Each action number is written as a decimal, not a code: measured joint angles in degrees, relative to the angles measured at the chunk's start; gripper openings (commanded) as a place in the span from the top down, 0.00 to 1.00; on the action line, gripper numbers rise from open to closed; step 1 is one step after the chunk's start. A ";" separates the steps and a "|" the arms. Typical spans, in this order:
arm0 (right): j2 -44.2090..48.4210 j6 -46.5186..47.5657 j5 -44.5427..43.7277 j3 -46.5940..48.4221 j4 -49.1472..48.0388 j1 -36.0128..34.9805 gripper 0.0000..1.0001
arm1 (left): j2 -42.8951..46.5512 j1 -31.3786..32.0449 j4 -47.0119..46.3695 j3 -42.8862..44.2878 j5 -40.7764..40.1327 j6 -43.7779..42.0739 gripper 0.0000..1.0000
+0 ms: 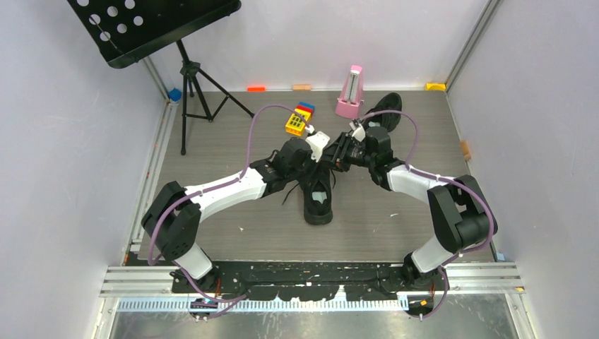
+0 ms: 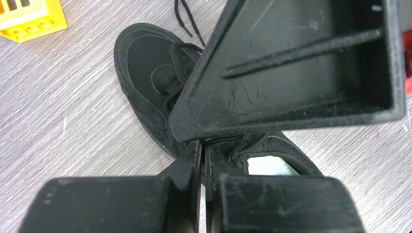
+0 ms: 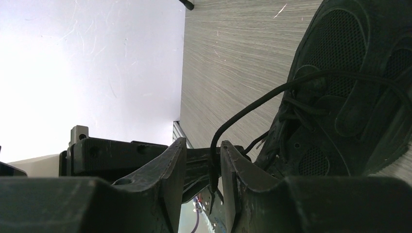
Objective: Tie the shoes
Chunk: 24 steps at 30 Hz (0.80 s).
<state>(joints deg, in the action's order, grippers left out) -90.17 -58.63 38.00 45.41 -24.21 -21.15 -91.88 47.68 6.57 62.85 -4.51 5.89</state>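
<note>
One black shoe (image 1: 319, 201) lies in the middle of the floor, toe away from the arm bases, with its pale insole patch showing. The second shoe (image 1: 385, 109) lies at the back right. Both grippers meet over the near shoe's laces. My left gripper (image 1: 312, 171) (image 2: 204, 150) is shut on a thin black lace (image 2: 228, 139) just above the shoe (image 2: 145, 63). My right gripper (image 1: 342, 154) (image 3: 203, 150) is open. The lace (image 3: 252, 104) arcs up from the shoe (image 3: 350, 97) and hangs down between its jaws, close to the right finger (image 3: 228, 165).
A pink metronome (image 1: 350, 92) and a yellow toy block stack (image 1: 299, 120) (image 2: 29, 19) stand behind the shoe. A black music stand on a tripod (image 1: 191, 78) is at the back left. Small coloured blocks line the back wall. White walls enclose three sides.
</note>
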 measured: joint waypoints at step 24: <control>-0.66 0.24 -3.30 -0.09 0.04 -1.51 0.98 | -1.75 0.04 2.58 3.56 -3.78 9.22 0.98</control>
<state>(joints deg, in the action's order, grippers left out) -90.83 -58.39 34.70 45.32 -24.16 -22.65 -93.62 47.72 9.15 66.41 -8.29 15.11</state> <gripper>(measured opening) 0.109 0.021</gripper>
